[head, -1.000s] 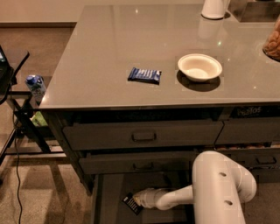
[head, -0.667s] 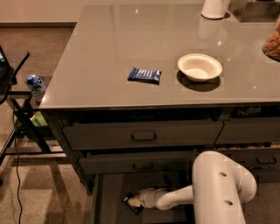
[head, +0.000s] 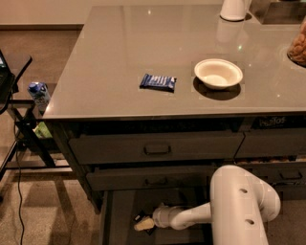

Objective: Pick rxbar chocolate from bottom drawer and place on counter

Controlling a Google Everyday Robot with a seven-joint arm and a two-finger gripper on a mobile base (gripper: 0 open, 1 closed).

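The bottom drawer [head: 119,215] is pulled open below the two handled drawers. My gripper [head: 144,224] reaches into it from the right on the white arm [head: 191,216], low over the drawer floor. The rxbar chocolate [head: 139,217], black with white print, lies right at the gripper tip and is mostly covered by it; only small dark corners show. The grey counter [head: 119,43] spans the top of the cabinet above.
On the counter lie a blue-wrapped bar [head: 158,82] and a white bowl [head: 218,73], with a white container [head: 234,8] at the far edge. The arm's large white housing [head: 241,206] fills the lower right. A dark stand [head: 19,124] with a small carton [head: 39,94] is at the left.
My gripper has opened wider, a finger swinging over the black bar, which showed more fully beside the tip a second ago and is now mostly covered.
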